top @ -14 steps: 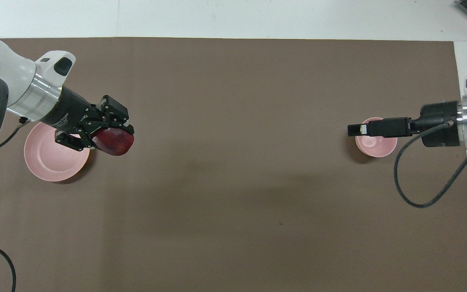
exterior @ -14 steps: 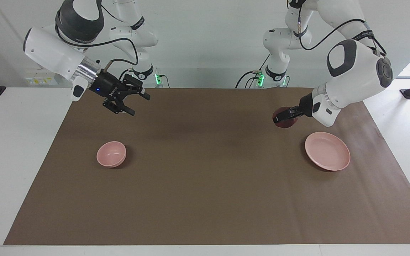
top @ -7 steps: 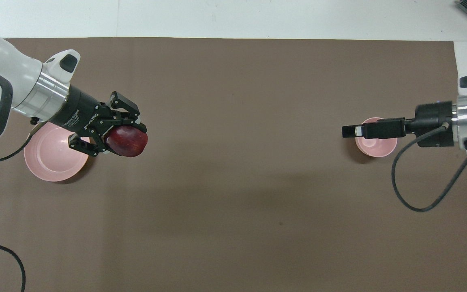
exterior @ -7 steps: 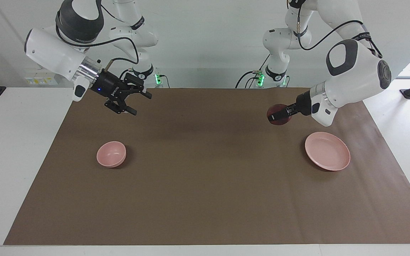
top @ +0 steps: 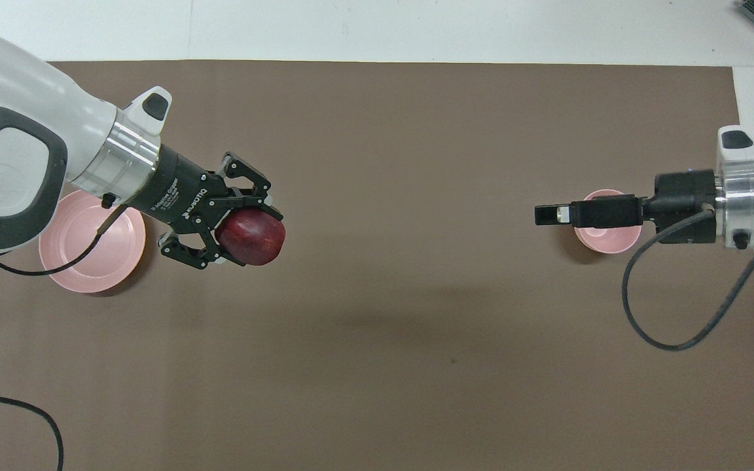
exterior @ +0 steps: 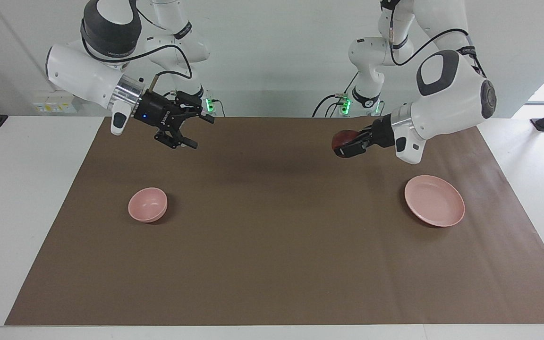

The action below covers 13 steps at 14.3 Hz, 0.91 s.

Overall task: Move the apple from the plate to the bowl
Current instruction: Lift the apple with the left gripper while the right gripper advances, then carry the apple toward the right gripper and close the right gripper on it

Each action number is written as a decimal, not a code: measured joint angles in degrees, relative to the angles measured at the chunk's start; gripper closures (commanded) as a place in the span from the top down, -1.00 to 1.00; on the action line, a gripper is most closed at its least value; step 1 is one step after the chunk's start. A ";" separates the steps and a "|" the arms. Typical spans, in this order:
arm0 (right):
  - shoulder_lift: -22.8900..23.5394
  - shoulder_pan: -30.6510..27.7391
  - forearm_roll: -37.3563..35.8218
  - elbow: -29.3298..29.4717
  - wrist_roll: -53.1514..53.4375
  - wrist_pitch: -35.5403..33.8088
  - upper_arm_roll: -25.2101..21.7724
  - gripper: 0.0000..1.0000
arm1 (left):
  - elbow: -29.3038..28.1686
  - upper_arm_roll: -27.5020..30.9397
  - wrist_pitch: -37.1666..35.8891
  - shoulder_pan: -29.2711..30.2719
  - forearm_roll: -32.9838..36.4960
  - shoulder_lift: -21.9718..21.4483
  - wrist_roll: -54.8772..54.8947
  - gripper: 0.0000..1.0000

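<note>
Since a moment ago my left end effector (exterior: 343, 145) has carried the apple (top: 251, 238) off the plate (exterior: 435, 207) and out over the bare brown mat (exterior: 272, 245), toward the middle of the table (exterior: 26, 198); my right end effector (exterior: 188, 130) has edged inward too. The left one is clenched on the apple, fingers pinching its sides so it hangs clear in the air and cannot roll. I hold it high, I judge, so nothing drags across the plate's low rim. The plate now lies bare at the left arm's end of the table, with the apple in the air beside it, toward the right arm's end. The bowl (exterior: 148, 204) sits well apart from the plate, at the right arm's end. My right end effector hangs spread wide above the mat near the bowl, empty, likely ready to receive the apple, since the bowl is a long reach for the left arm.
</note>
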 measured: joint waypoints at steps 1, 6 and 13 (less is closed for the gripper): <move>-0.25 0.07 0.09 -0.34 0.00 -0.01 0.00 1.00 | -0.53 -0.07 0.81 -0.66 -1.69 0.00 -0.01 -1.00; -3.58 0.28 4.80 -5.51 0.19 -0.08 0.01 1.00 | -3.63 -0.33 4.76 -4.34 -14.27 0.52 2.09 -1.00; -4.99 3.32 9.36 -9.16 6.73 -0.27 0.11 1.00 | -6.83 -0.83 15.18 -11.29 -32.44 4.75 8.72 -1.00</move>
